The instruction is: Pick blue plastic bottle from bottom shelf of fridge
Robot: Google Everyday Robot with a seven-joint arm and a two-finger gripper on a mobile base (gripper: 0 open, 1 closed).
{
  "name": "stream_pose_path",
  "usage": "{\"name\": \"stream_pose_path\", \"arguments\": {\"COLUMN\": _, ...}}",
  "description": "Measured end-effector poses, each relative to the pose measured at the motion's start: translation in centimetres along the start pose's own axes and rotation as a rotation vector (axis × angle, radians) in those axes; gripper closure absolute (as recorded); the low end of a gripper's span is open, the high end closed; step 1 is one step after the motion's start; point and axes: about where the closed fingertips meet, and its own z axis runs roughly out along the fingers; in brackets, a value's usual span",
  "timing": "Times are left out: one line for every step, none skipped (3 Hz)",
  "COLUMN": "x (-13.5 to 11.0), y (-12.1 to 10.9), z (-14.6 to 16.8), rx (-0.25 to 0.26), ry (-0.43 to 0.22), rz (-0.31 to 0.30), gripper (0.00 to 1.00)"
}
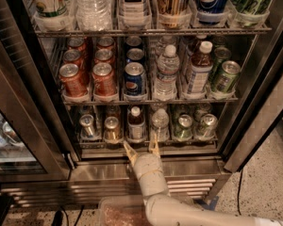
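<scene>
Hand (pixel 140 145) spread open, empty, just below the blue plastic bottle (pixel 136 124).

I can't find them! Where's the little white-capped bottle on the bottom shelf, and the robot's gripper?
blue plastic bottle (pixel 136 125): camera view, label.
gripper (pixel 140 145): camera view, between its fingertips, just below that bottle.

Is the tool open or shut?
Open: the tool, in front of the bottom shelf below the blue plastic bottle, shows two fingers spread apart.
</scene>
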Motion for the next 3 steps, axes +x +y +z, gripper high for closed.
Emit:
{"name": "stream_pose_path", "arguments": {"x": 0.2, "y": 0.1, "z": 0.9, "rx": 0.009, "ry": -0.010, "rz": -0.002, "gripper": 0.29}}
{"name": "stream_pose_path", "arguments": {"x": 0.7, "y": 0.1, "z": 3.4, "rx": 0.040, "ry": -0.027, "rz": -0.011, "gripper": 0.38}}
{"name": "stream_pose_path", "arguments": {"x": 0.7, "y": -0.4, "z": 6.4, "rx": 0.069, "ry": -0.036, "rz": 0.027, "gripper": 0.40}}
